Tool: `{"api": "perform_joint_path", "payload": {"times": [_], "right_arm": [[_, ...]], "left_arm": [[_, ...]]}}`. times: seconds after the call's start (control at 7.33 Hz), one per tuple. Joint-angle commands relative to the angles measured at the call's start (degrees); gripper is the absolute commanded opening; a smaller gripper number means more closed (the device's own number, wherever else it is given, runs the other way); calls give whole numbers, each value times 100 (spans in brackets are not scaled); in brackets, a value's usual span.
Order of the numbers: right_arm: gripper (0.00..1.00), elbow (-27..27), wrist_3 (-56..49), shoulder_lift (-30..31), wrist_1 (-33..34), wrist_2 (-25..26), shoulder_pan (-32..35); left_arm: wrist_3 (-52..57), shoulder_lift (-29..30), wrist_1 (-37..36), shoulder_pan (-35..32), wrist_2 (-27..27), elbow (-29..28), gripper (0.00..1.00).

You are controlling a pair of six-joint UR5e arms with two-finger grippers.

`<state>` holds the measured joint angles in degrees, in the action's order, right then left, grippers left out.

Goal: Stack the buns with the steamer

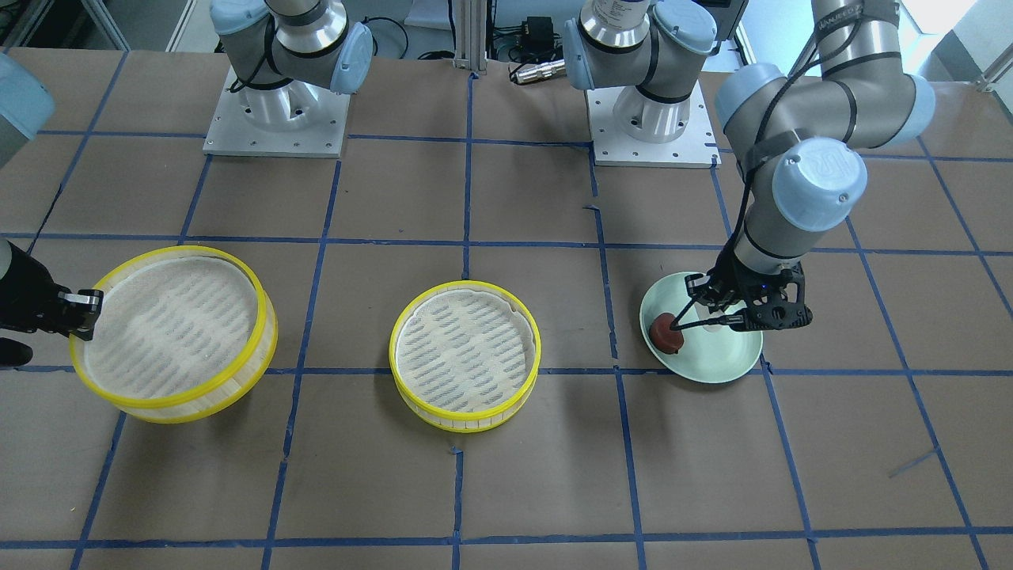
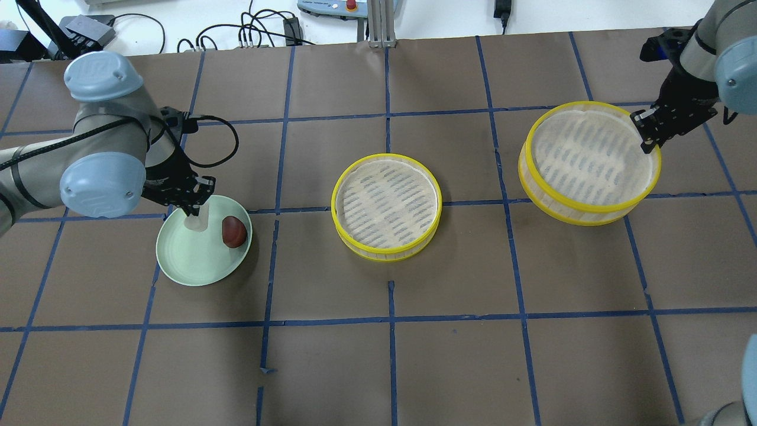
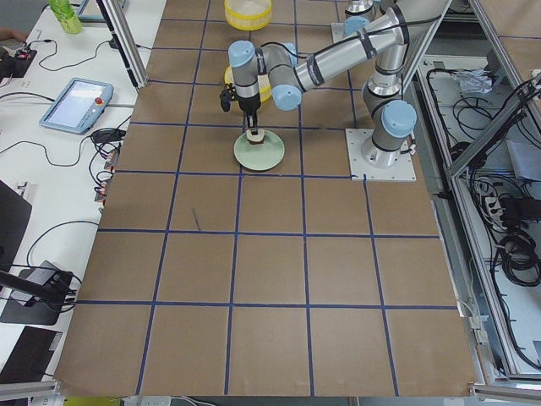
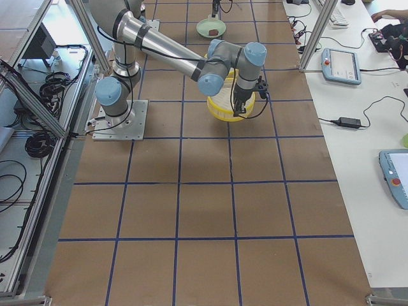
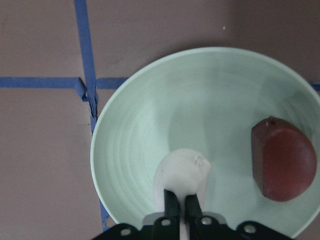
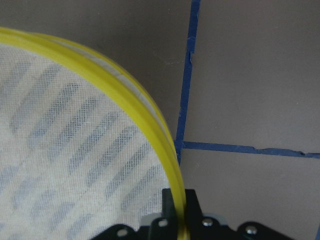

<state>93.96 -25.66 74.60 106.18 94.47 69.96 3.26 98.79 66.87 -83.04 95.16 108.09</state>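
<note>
My left gripper point(image 2: 193, 214) is raised above the pale green plate point(image 2: 195, 266) and is shut on the white bun point(image 5: 183, 170), its fingertips point(image 5: 171, 202) pinching the bun's near side. The dark reddish-brown bun point(image 2: 234, 231) lies on the same plate to the right, also in the left wrist view point(image 5: 284, 160). My right gripper point(image 2: 648, 139) is shut on the yellow rim of the larger steamer point(image 2: 585, 214) and holds it tilted, all of it raised off the table. The right wrist view shows that rim point(image 6: 150, 130) running between the jaws.
A second, smaller yellow-rimmed steamer point(image 2: 387, 157) with a white mesh liner stands flat at the table's middle, between the plate and the held steamer. Blue tape lines grid the brown table. Both robot bases point(image 1: 277, 119) stand at the far edge in the front view.
</note>
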Motion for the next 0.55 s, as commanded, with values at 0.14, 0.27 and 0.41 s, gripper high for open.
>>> {"api": "perform_joint_path", "payload": {"times": [0.14,0.27,0.41], "right_arm": [[8,8,987,169,-211,1,752],[8,25,1149,248,-481,-8,991],[8,17,1420,335,-510,-8,1072]], "left_arm": [[-2490,218,82,-1886,-997,-735,2],[-2897,516,-459,-2275,-1078,-798,2],[-3162,945,-1230,-2426,-1078,-807,2]]}}
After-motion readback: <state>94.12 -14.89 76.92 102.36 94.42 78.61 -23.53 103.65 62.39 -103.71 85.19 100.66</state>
